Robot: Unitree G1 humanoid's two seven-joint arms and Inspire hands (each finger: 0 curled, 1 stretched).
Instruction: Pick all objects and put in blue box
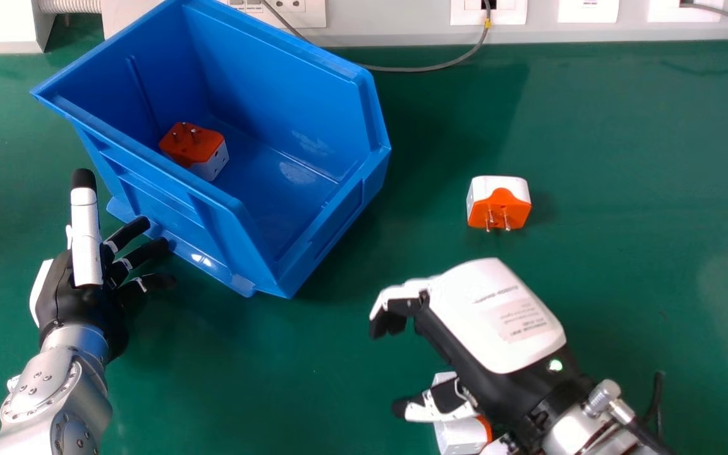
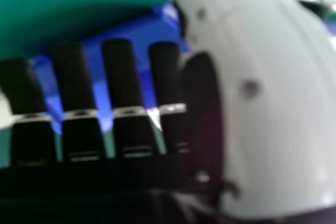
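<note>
Blue box: the blue box (image 1: 275,76) stands on the green surface (image 1: 623,221), toward the robot's left; boxed adapter (image 1: 193,148) inside, prongs up.
Far adapter: far adapter (image 1: 498,205) on the surface, right of the box and well apart from it, orange prong face toward the robot.
Near adapter: near adapter (image 1: 462,436) beside the right hand (image 1: 497,316), partly covered by it.
Right fingers: the fingers (image 2: 118,77) are extended side by side with narrow gaps, pinching nothing.
Left hand: left hand (image 1: 79,303) idle beside the box, fingers loosely spread.
Step in hand: one in, two out; probably lining up the next pick. Which adapter is the target, cannot tell.
Next move: for the near adapter, draw back and bring the fingers round its body; for the far one, reach forward. Then close, lift clear of the box wall and release inside.
</note>
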